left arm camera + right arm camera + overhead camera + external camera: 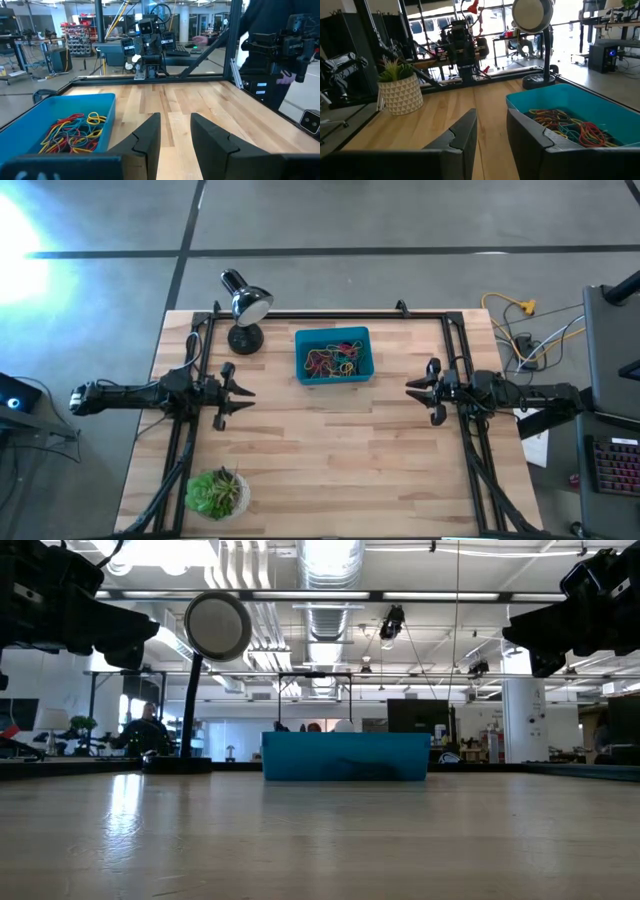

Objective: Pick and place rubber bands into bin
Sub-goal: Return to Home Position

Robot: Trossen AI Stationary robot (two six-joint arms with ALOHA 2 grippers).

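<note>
The teal-blue bin (333,354) stands flat on the wooden table, at the middle of its far half. A tangle of red, orange, yellow and green rubber bands (335,361) lies on the bin's floor (75,132) (565,125). My left gripper (245,392) (175,116) hovers level over the table's left side and points toward the right edge. Its fingers are open with nothing between them. My right gripper (412,388) (491,112) hovers level at the right side, facing it, also open and empty. The bin lies between and a little beyond the two.
A black desk lamp (245,305) stands left of the bin at the far edge. A potted green plant (217,492) sits at the near left corner. A black frame (455,380) runs along the table's sides. A dark-clothed person (265,45) shows beyond the table.
</note>
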